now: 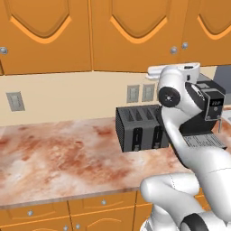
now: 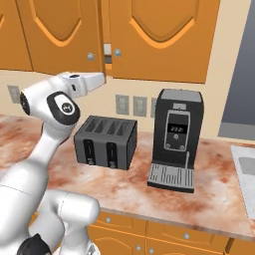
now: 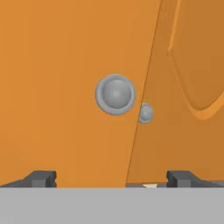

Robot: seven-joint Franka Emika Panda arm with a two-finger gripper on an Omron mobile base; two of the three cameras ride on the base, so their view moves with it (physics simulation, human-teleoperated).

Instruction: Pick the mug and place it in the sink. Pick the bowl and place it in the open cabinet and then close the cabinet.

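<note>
Cabinet [image 3: 78, 65] w/ orange wood doors fills the wall above the counter [image 1: 63, 153]; each tall door carries an arched lighter-orange panel outline & a small round silver knob [image 3: 115, 94] near its lower corner. In hand view two doors meet at a slanted seam: nearer door on the left w/ a big grey knob close to the seam, the next door on the right set a bit further back, its knob [image 3: 146, 113] smaller & partly tucked behind the nearer door's edge; arched outline shows at upper right. Whether the nearer door is fully shut or a touch ajar, can't tell. Gripper [image 3: 111, 178] is raised up at the cabinet's bottom edge, jaws spread wide w/ nothing between them; the two dark tips sit well apart, the seam running down between them. In right base view the white hand [image 2: 89, 82] points at the lower corner of the doors, just beside the two knobs there [image 2: 90, 57]. In left base view the hand [image 1: 178, 70] sits just under the cabinet doors, in view above the arm's own elbow. On the marbled reddish counter below: black 4-slot toaster [image 2: 105, 142] & dark coffee machine [image 2: 177, 144] to its right, well apart from the hand. Grey outlets [image 2: 130, 105] on the beige wall behind. Pale sink [image 2: 245, 172] edge at far right of the counter.
</note>
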